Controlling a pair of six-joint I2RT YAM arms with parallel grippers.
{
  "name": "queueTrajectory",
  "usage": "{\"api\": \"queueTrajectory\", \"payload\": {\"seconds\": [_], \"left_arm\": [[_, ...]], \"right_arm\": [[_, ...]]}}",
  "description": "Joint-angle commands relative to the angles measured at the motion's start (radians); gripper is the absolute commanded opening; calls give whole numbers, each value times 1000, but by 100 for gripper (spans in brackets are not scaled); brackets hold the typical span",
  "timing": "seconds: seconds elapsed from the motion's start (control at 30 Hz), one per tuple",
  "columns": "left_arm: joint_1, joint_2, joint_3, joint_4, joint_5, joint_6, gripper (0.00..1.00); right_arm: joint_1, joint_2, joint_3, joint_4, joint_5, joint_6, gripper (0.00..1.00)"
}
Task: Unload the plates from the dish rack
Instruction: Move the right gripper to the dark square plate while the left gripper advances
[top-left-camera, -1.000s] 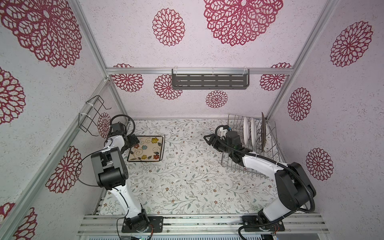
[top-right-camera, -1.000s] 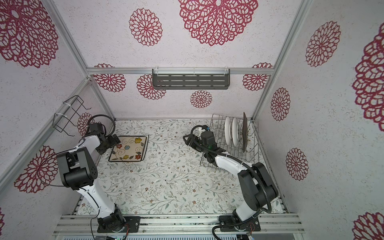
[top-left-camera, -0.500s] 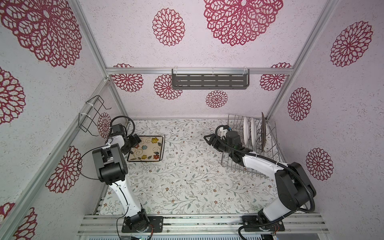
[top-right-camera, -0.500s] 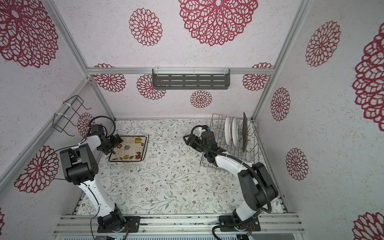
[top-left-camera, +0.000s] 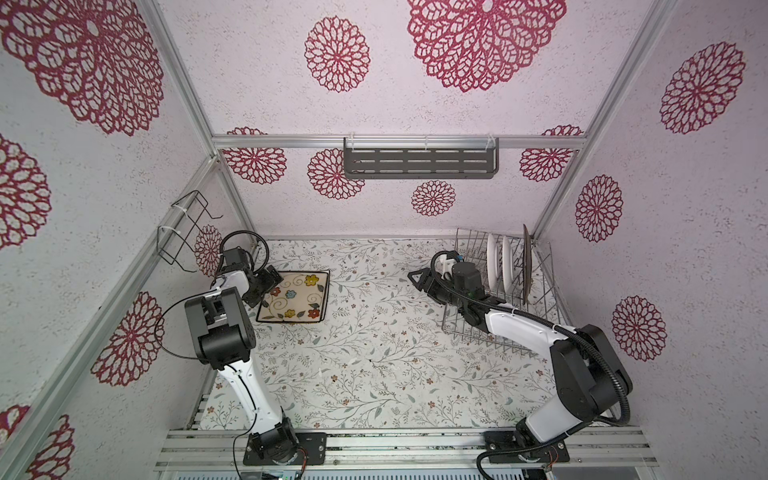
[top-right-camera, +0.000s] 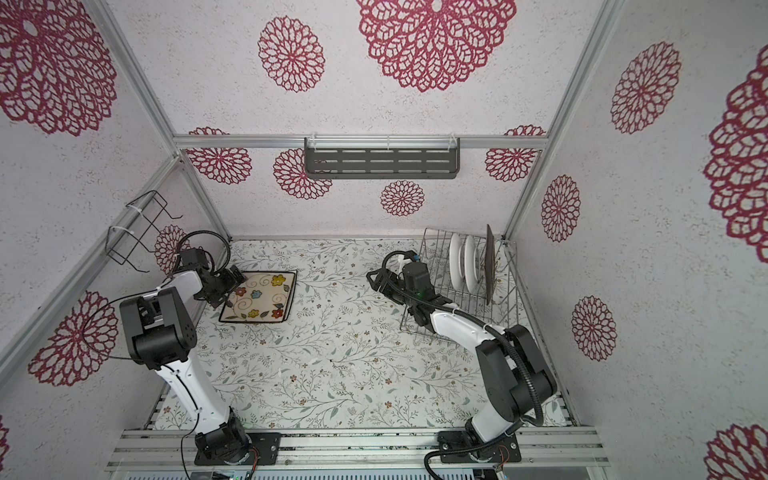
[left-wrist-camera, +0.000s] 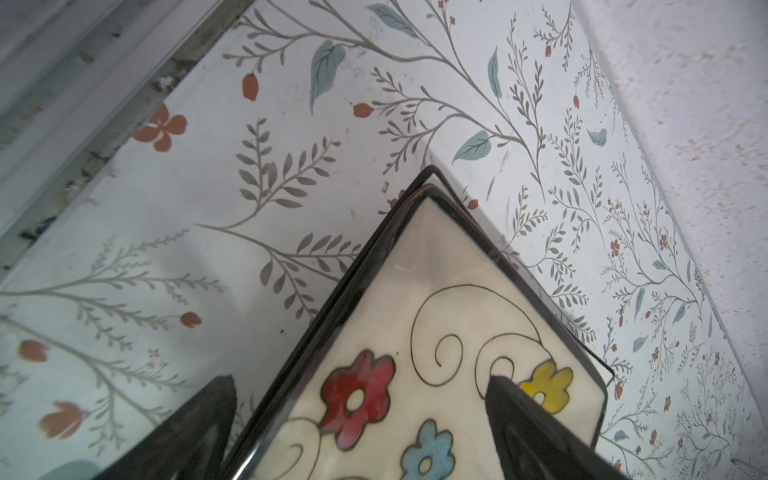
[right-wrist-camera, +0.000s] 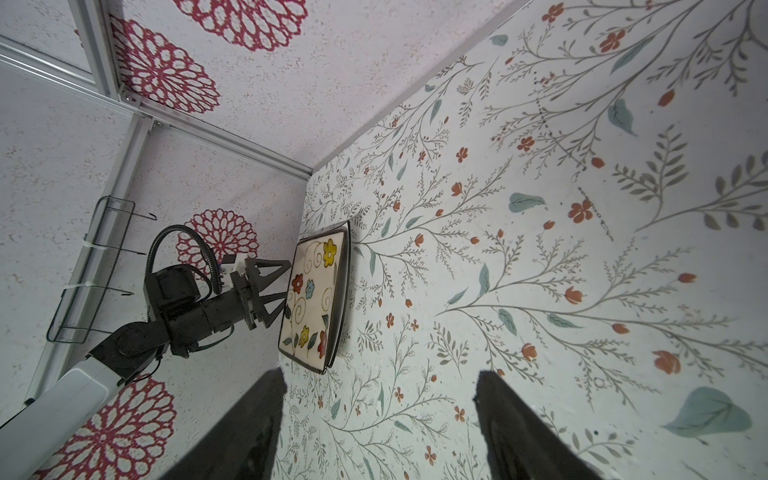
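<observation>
Flowered plate (top-left-camera: 295, 301) lies flat on the tabletop (top-left-camera: 374, 353) near its far-left corner. The left gripper (top-left-camera: 268, 289) stands open astride the plate's left edge, not clamping it. Dish rack (top-left-camera: 469, 249) in the far-right corner holds two white plates (top-left-camera: 496, 266) and a dark plate (top-left-camera: 527, 266) upright; right gripper (top-left-camera: 415, 279) is open, empty, just beside the rack.

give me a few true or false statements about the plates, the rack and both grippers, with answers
The silver wire dish rack is empty. False: two round white plates and a dark plate stand upright in it.
The cream square plate with coloured flowers lies flat, outside the rack. True.
The right gripper holds a plate. False: it is open and empty.
The left gripper is open at the flowered plate's edge. True.
</observation>
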Motion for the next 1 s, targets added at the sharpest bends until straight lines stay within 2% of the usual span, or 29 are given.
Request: {"api": "queueTrajectory", "payload": {"seconds": [0.0,0.13,0.37,0.4,0.57,0.73,0.97], "left_arm": [[-16,-27,6,-13,6,-9,98],[-16,-43,-3,-6,-7,-19,97],[-18,-86,6,-61,-180,-34,97],[-19,-131,3,-65,-200,-35,97],[-39,-189,-4,-71,-260,-30,97],[-89,-264,-22,-85,-287,-21,97],[-215,-404,-123,-54,-311,-25,97]], "right_arm": [[-7,-54,7,11,9,-22,76],[-7,-57,6,5,12,-24,76],[-7,-70,6,-14,20,-27,76],[-7,-73,6,-18,22,-27,76],[-7,-97,6,-57,34,-40,76],[-7,-155,16,-148,74,-81,76],[-7,-269,50,-356,174,-175,76]]}}
